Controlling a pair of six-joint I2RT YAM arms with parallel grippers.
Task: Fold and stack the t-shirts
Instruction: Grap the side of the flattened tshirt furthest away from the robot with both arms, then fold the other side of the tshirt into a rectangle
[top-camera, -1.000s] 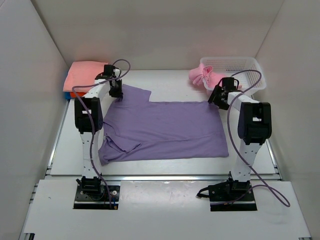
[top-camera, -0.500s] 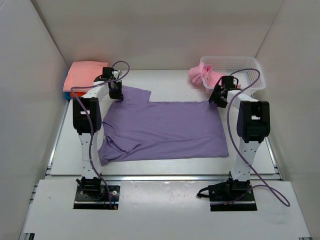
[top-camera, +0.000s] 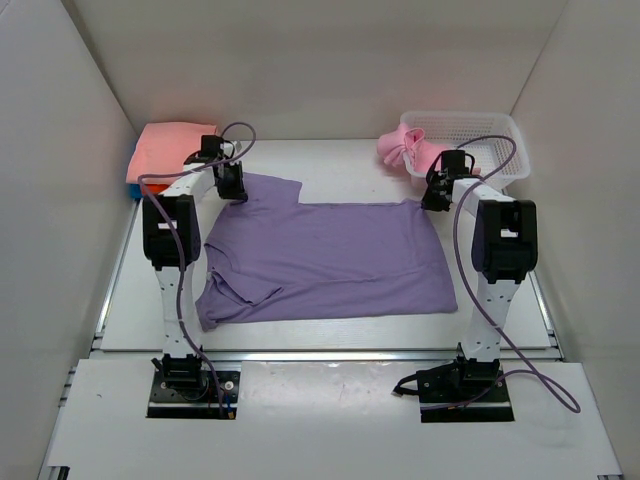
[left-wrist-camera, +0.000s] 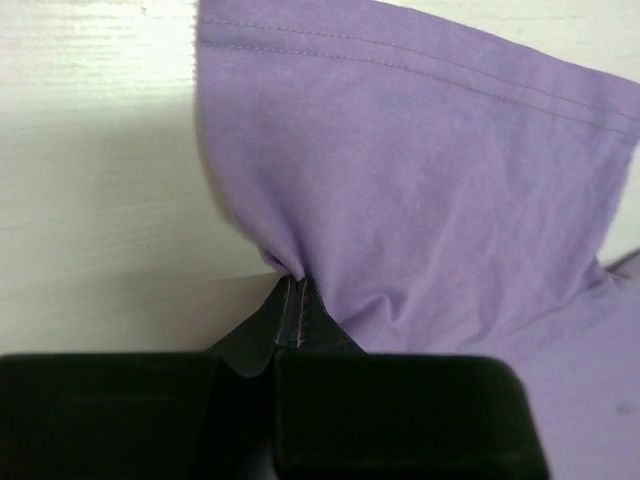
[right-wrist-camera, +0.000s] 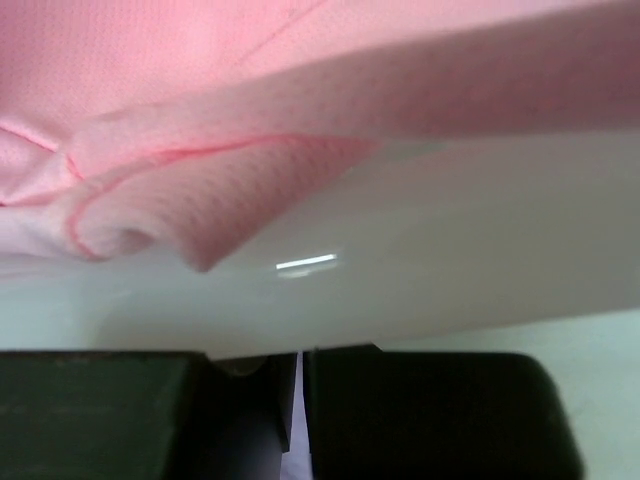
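Presently, the lavender-purple cloth t-shirt (top-camera: 330, 260) lies flat on the white table (top-camera: 350, 165). My left gripper (left-wrist-camera: 290, 330) clamps its far-left corner; my right gripper (top-camera: 432, 195) is closed at the far-right corner, hold unconfirmed. I judge fold 1 begins: draw both corners nearward evenly.

Spread t-shirt (top-camera: 330, 260) central on the table (top-camera: 340, 165), folded stack (top-camera: 165, 150) behind-left, basket (top-camera: 470, 125) behind-right, crumpled t-shirt (top-camera: 400, 150) over its left rim.

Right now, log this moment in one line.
left gripper: shut on purple t-shirt | right gripper: shut at shirt's far-right corner
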